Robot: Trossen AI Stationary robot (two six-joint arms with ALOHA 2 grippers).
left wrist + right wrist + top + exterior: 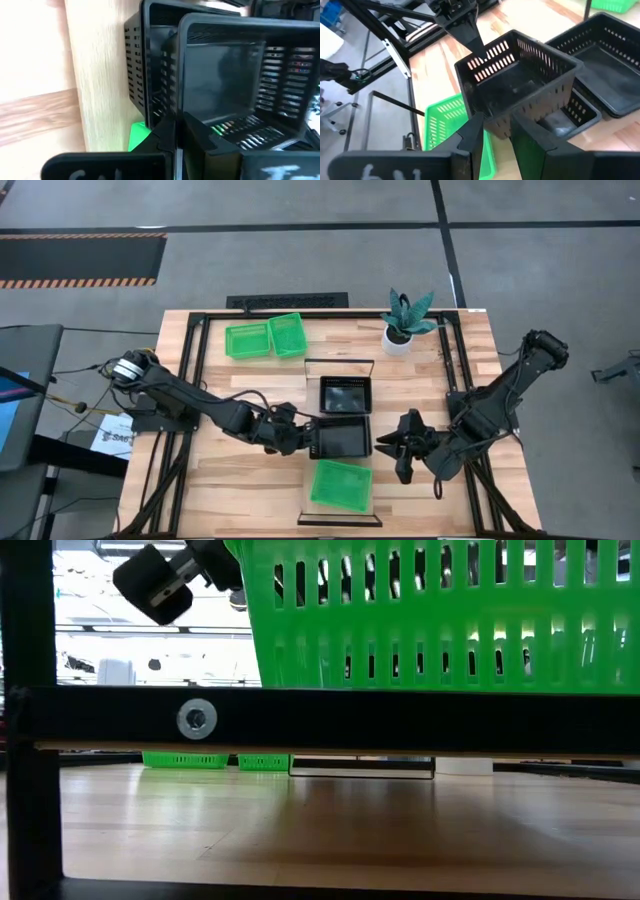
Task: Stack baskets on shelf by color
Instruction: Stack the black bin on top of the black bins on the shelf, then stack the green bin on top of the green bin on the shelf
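Black perforated plastic basket (520, 85) hangs between my two hands, left fingers (175, 131) pinched on one wall, right fingers (497, 127) part open beside it.

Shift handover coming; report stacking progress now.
Done: one green mesh plastic basket and two black mesh plastic baskets sit on the pale wooden shelf. In hand: the left hand grips a third black basket, right hand beside it. Left: two green baskets lie off the shelf.
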